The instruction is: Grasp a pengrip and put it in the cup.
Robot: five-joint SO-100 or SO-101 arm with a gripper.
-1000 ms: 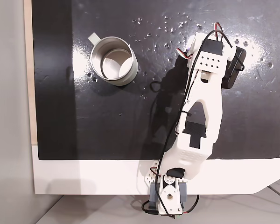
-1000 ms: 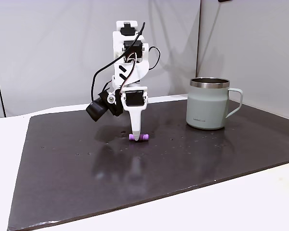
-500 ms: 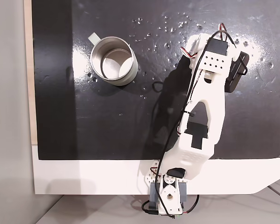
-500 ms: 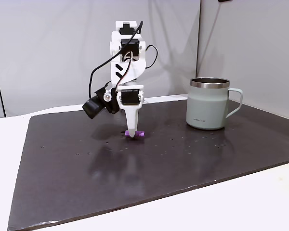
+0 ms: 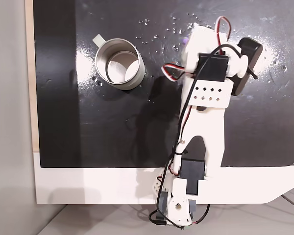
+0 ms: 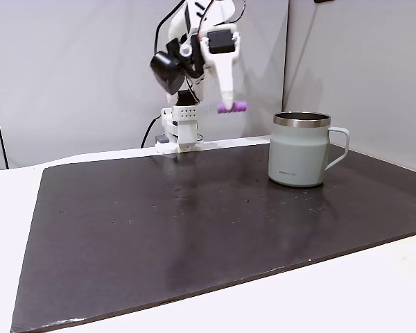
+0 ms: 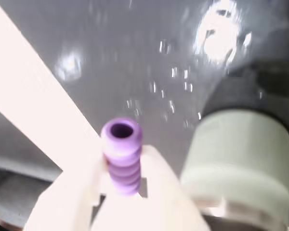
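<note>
The pengrip [image 6: 231,107] is pinched in the gripper [image 6: 229,106], high above the mat [image 6: 194,222] and left of the cup [image 6: 299,149]. From above, the arm [image 5: 206,98] hides nearly all of it. About a second ago it lay on the mat; now it hangs lifted.

A white table [image 5: 88,186] carries a black mat [image 6: 194,229]; on the mat, upper left overhead, stands the cup [image 5: 117,63]
</note>
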